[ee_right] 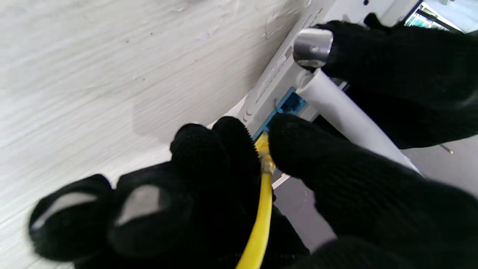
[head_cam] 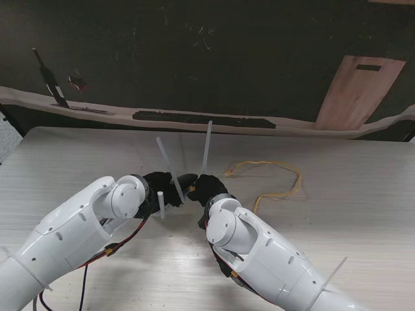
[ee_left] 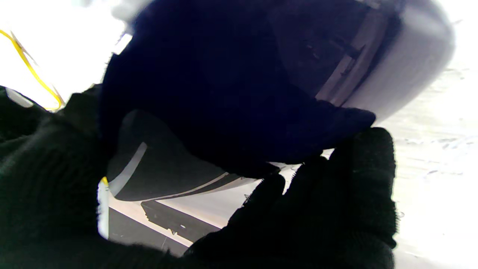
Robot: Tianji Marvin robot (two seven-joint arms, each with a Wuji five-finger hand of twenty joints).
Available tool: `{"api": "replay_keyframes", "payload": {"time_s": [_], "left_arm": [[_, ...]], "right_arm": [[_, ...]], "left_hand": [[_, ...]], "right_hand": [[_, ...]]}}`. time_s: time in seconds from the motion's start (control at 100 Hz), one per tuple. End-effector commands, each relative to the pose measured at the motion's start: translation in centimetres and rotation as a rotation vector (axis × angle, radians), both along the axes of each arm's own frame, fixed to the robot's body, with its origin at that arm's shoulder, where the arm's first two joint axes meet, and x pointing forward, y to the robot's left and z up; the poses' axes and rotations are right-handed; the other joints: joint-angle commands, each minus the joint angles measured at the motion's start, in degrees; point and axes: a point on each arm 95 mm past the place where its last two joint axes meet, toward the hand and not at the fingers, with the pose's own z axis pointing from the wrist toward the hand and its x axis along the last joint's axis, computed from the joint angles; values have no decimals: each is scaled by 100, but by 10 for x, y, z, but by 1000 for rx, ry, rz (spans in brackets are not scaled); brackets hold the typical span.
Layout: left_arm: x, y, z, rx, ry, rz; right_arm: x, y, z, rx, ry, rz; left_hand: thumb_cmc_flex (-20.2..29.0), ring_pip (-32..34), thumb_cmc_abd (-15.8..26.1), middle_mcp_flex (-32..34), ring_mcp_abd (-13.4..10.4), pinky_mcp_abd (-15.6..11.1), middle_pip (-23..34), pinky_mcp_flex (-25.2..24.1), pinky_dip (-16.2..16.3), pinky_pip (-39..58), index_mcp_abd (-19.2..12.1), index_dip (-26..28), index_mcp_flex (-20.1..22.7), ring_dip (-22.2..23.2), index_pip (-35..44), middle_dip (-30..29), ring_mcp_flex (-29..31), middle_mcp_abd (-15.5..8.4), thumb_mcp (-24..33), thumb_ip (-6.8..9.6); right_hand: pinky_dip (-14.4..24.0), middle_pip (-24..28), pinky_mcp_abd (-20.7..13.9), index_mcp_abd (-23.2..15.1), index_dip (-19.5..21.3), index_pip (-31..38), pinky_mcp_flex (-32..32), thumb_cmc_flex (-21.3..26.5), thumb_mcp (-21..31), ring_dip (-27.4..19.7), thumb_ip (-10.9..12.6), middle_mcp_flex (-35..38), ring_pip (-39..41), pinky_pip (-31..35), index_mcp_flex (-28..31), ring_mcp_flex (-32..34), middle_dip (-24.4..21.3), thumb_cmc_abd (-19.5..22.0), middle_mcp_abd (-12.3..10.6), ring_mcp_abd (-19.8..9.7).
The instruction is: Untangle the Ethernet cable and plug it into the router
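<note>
The white router (ee_right: 277, 73) is held between my two black-gloved hands near the table's middle; in the stand view only its antennas (head_cam: 207, 148) show clearly. My left hand (head_cam: 161, 183) is shut on the router, its fingers (ee_right: 392, 63) wrapped around the body by an antenna's base. My right hand (head_cam: 209, 188) pinches the plug end of the yellow Ethernet cable (ee_right: 261, 209) between thumb and fingers. The plug tip (ee_right: 263, 146) sits at the mouth of a blue port (ee_right: 290, 103); how far in it is stays hidden. The rest of the cable (head_cam: 275, 175) lies in loose loops to the right.
A long black strip (head_cam: 201, 119) lies along the table's far edge. A brown wooden board (head_cam: 360, 91) leans at the far right, and a dark bottle-shaped object (head_cam: 49, 79) at the far left. Red and black wires (head_cam: 123, 243) hang under my left forearm.
</note>
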Motion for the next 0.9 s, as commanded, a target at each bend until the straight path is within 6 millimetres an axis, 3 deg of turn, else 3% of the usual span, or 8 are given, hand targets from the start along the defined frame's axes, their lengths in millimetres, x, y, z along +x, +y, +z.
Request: {"api": "replay_keyframes", "payload": {"time_s": [0.0,0.03,0.08,0.12,0.43,0.45,0.49,0.89], "left_arm": [[-27,0,-45,22,151,1],[-27,-1,-45,23,152,4],[-27,-1,-45,25,154,6],[-27,-1,-45,23,153,7],[-28,-2,-45,26,154,19],[-28,-2,-45,25,152,20],[-28,-2,-45,24,152,22],[-28,-1,-44,19,171,42]], "right_arm": [[-6,0,-8,-4,35,14],[-6,-1,-8,-2,39,12],[-6,-2,-8,5,45,6],[-7,-3,-7,11,50,1],[-6,-10,-3,9,48,-10],[-6,-10,-3,6,42,-9],[-5,-11,-3,3,31,-9],[-5,-14,2,-20,-34,5]], "left_hand": [[3034,1218,951,882,-1833,-1512,1229,191,172,173,-2743,491,703,432,1753,557,943,-2625,2236,160],[3019,1218,958,874,-1829,-1514,1223,186,185,172,-2735,489,703,431,1749,557,933,-2623,2227,169],[2996,1222,983,847,-1817,-1527,1210,152,221,158,-2732,481,680,428,1729,559,892,-2616,2206,191],[2982,1235,981,837,-1822,-1526,1212,144,263,150,-2730,482,678,428,1731,564,883,-2616,2206,223],[2885,1282,983,815,-1788,-1578,1208,87,479,124,-2672,461,656,417,1689,566,814,-2576,2152,276],[2871,1316,975,826,-1783,-1577,1191,87,814,2,-2669,460,666,382,1693,587,801,-2574,2176,261],[2852,1329,967,833,-1781,-1586,1186,78,934,-26,-2665,460,671,372,1694,593,790,-2574,2174,254],[2782,1365,982,829,-1759,-1564,1164,20,1092,-36,-2634,440,685,368,1654,586,733,-2535,2133,236]], "right_hand": [[-119,216,449,250,-110,-177,6,-314,-59,-158,7,218,-384,-104,-78,-173,-56,-15,889,-50],[-163,178,448,249,-23,-273,-7,-427,-112,-208,122,186,-445,-164,-62,-177,-73,50,904,-17],[-235,102,449,266,655,-632,-39,-650,-217,-335,472,110,-574,-265,-33,-191,-114,195,948,96],[-263,50,449,279,787,-701,-59,-752,-270,-374,485,70,-644,-339,-46,-198,-138,208,970,142],[-398,-286,449,93,758,-927,-160,-1037,-593,-712,439,-304,-1279,-800,-575,-242,-319,244,1043,488],[-406,-301,449,60,753,-931,-166,-1039,-596,-730,439,-334,-1309,-823,-620,-241,-328,241,1042,502],[-423,-322,449,41,742,-931,-178,-1031,-596,-755,440,-372,-1346,-867,-669,-245,-340,232,1042,516],[-482,-404,449,-38,584,-991,-210,-1350,-761,-916,373,-650,-1592,-1010,-983,-262,-362,19,1046,637]]}}
